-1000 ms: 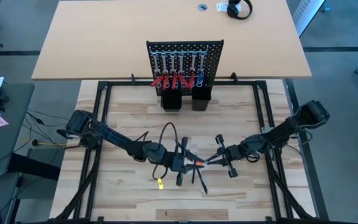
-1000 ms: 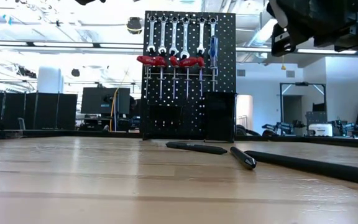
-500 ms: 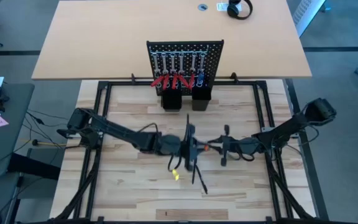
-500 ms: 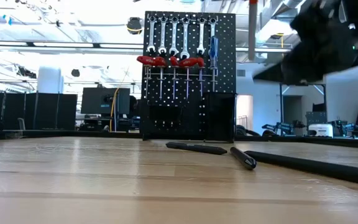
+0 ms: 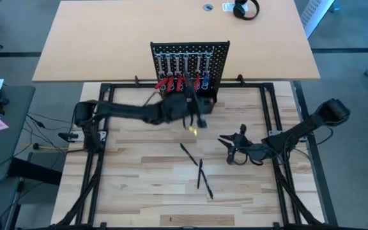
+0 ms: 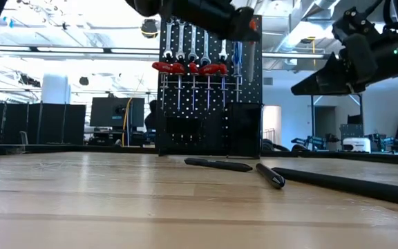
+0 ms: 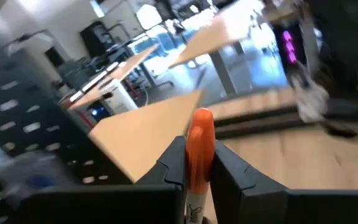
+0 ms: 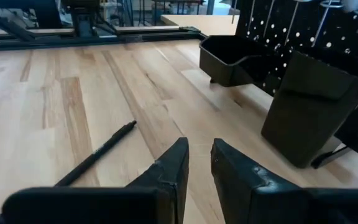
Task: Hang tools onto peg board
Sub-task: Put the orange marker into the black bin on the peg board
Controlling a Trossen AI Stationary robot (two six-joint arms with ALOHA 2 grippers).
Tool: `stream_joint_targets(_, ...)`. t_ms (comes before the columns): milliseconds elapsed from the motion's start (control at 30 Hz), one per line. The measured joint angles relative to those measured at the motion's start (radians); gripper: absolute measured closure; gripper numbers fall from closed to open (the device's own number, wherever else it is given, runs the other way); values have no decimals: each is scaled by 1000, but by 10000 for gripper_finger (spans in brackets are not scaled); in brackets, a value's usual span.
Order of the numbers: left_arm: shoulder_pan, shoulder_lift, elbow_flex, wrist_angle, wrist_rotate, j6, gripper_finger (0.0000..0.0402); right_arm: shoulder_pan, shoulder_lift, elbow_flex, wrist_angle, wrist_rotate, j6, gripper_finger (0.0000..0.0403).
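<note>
Beside peg board (image 5: 190, 54), left gripper (image 7: 199, 167) clamped orange-capped marker (image 7: 199, 149) (light, rigid, smooth barrel; mid-barrel hold likely safest); right gripper (image 8: 199, 163) empty, jaws narrowly parted.

My butcher-block worktable (image 5: 139, 166), a tan desk (image 5: 107, 38) behind it with headphones (image 5: 246, 9), grey floor (image 5: 347, 64), dark monitors (image 6: 61, 123), bright ceiling lights.

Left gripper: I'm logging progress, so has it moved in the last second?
Yes. The left gripper, holding the orange marker, went from mid-table up to the peg board.
</note>
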State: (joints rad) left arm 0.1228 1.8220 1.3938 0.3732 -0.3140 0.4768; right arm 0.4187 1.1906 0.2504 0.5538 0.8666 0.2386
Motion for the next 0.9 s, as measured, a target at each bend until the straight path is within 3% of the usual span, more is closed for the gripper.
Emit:
stream_joint_targets(300, 164, 13, -2, -15, 140, -240, 351, 0, 9, 0, 7, 1, 0, 321)
stream_joint_targets(733, 167, 12, -2, -103, 152, -253, 235, 0, 9, 0, 9, 1, -2, 321)
stream_joint_targets(900, 151, 3, -2, -130, 148, -226, 216, 0, 9, 0, 9, 1, -2, 321)
